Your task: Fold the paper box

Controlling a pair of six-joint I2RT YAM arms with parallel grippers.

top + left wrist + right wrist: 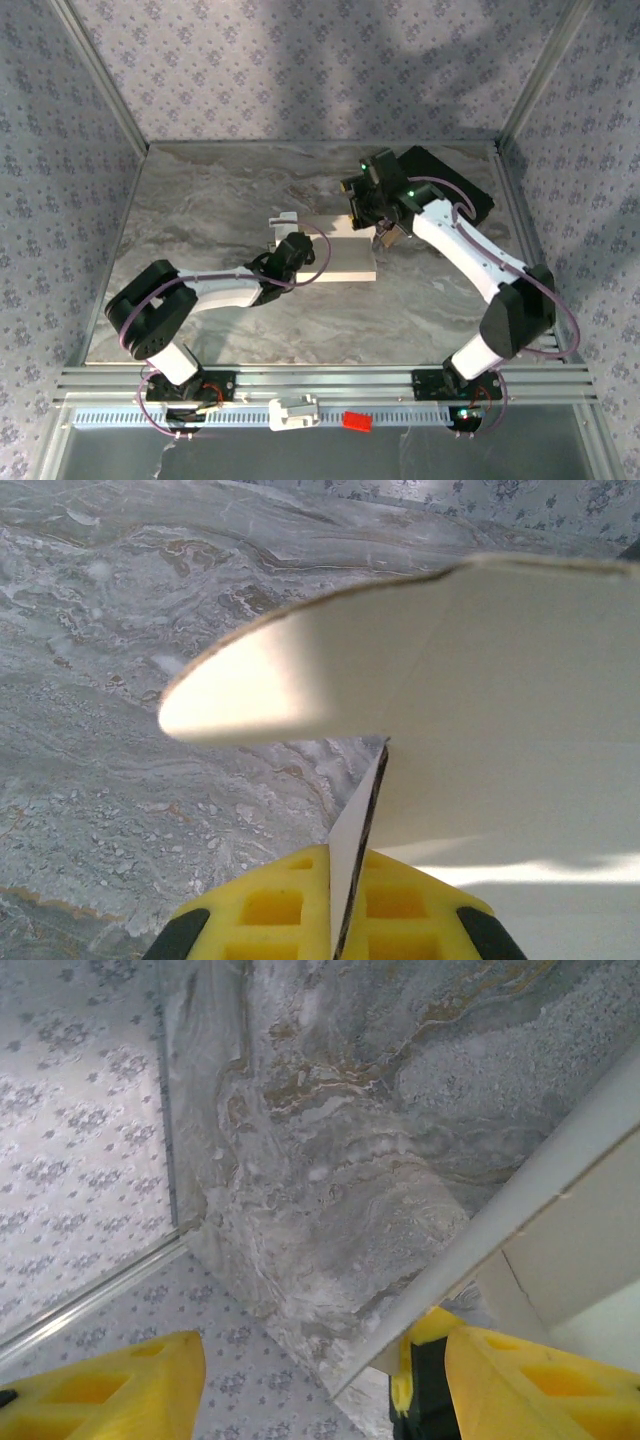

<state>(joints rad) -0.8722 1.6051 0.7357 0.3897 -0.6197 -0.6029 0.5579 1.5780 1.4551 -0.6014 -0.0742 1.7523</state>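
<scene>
The left gripper (348,895) is pinching 1 thin flap of the paper box (340,258), which is lying mid-table (200,230). The right gripper (315,1370) is hovering at the box's far edge, 2 fingers spread. It should be pressing squarely along the crease while the left anchors.

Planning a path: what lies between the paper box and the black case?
The open right gripper, at the paper box's edge, before the black case; top view.

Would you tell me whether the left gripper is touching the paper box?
Touching: left wrist view shows the left gripper pinching the paper box flap.
</scene>
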